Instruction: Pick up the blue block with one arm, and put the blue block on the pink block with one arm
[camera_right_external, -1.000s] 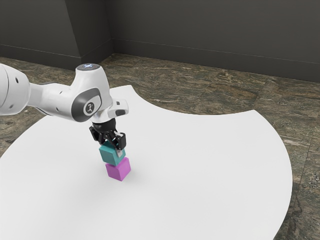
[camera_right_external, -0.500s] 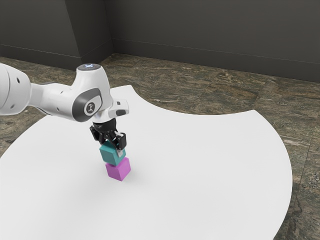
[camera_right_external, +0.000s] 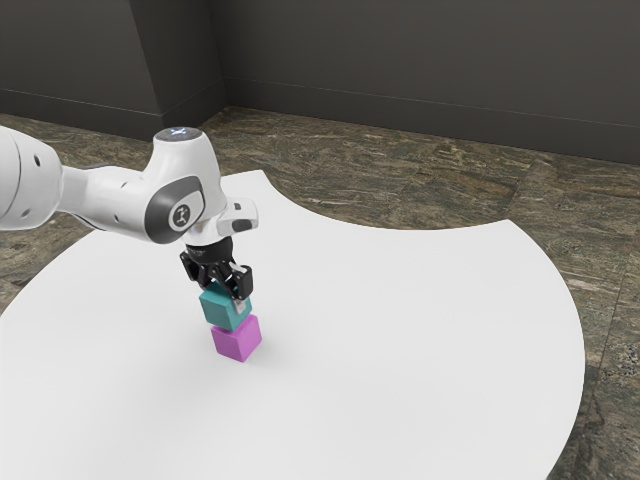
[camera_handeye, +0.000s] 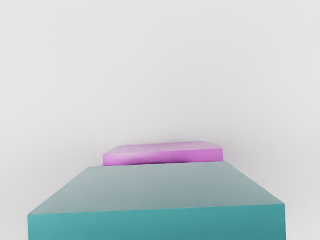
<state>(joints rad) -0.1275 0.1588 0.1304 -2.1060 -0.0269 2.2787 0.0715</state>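
Blue block (camera_right_external: 220, 309) was gripped by the closed gripper (camera_right_external: 225, 290) and rested on pink block (camera_right_external: 237, 340), slightly offset. Release was judged best done by opening the fingers gently, then lifting straight up, so the stack wasn't nudged.

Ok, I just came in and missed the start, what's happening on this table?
A white Franka arm reaches in from the exterior view's left, and its black gripper is shut on the blue block, which looks teal here. It holds that block right on top of the pink block on the round white table. The blue block sits a little off-centre, so part of the pink block's top shows beyond it in the wrist view. The stack looks made, but the gripper has not let go.
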